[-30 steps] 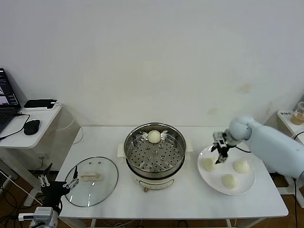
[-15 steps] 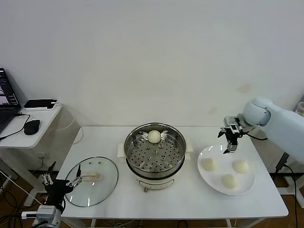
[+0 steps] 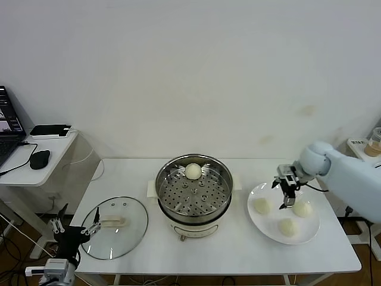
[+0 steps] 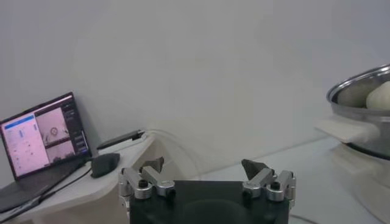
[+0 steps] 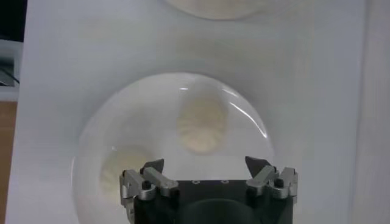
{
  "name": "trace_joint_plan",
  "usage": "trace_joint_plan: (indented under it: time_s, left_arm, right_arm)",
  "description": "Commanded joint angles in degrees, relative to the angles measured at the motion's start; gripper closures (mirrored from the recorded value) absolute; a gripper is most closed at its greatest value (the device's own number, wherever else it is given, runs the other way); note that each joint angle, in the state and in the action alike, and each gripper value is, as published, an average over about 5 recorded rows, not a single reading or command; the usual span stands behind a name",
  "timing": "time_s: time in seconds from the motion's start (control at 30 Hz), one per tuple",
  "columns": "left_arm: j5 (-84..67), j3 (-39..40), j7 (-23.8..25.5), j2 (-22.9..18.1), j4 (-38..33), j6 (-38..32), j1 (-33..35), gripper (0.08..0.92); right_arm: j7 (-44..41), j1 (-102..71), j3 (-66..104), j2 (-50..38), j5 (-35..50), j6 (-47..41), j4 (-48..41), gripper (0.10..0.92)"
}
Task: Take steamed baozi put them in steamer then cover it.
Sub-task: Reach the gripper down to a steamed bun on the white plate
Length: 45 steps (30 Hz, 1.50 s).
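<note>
One bun (image 3: 193, 171) sits in the steamer (image 3: 194, 189) already, at the back of the tray by the far wall. Three more wait on the plate (image 3: 284, 213) at the right end of the bench (image 3: 238, 250): one nearest the steamer (image 3: 262, 205), one toward the far right side (image 3: 302, 208), one at the front (image 3: 288, 226).

Right gripper (image 3: 288, 193) hangs over the plate, between the two rear buns and a bit above them, fingers spread wide w/ nothing in them. From its own camera, one bun (image 5: 202, 125) lies straight ahead between the fingers (image 5: 152, 167), another off to one side (image 5: 119, 172), partly hidden.

Left gripper (image 3: 74, 229) is parked high at the bench's front left corner, just beside the lid (image 3: 114, 226), also wide open and empty. Lid lies flat on the bench, handle (image 3: 113, 222) up.

Handling, as I'd judge it: buns look soft, light, smooth-skinned (prob. a bit tacky), so a hard pinch would dent or tear them. Best to come down from above, take it across the widest part of the sides, close only till it holds. Lid is glass w/ a metal rim, stiff, heavier, breakable, slick at the edge; the centre handle is the only sensible hold, and it needs lowering level onto the pot rim.
</note>
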Motion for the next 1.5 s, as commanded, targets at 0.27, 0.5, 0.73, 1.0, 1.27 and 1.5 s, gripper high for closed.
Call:
trace_joint_plan:
  time_s: [0.27,0.5,0.73,1.0,1.27,1.5]
  left_arm:
    - [-0.1,-0.8,0.0,-0.7,0.3,-0.1,0.4,0.177]
    - [-0.1,-1.0,0.0,-0.7,0.5,-0.1,0.5,0.177]
    - [-0.1,-1.1,0.0,-0.7,0.5,-0.1,0.5,0.177]
    - [-0.1,-1.0,0.0,-0.8,0.4,-0.1,0.4,0.177]
    - [-0.1,-1.1,0.0,-0.8,0.2,-0.2,0.5,0.177]
    - [-0.1,-1.2,0.0,-0.8,-0.1,-0.2,0.6,0.177]
  right_arm:
    - [1.4,-5.9,3.0,7.4,-5.9,1.5,-5.7,0.203]
    - [2.3,-6.5,4.3,8.3,-7.9,1.8,-7.8,0.203]
    - [3.3,-6.8,5.6,9.1,-9.1,1.6,-9.7,0.203]
    - [2.9,-6.9,5.8,9.2,-9.1,0.2,-9.9,0.237]
    - [2.5,-7.2,6.3,9.0,-9.0,0.1,-9.6,0.41]
    - [1.7,-6.1,6.7,7.7,-7.7,0.2,-7.7,0.464]
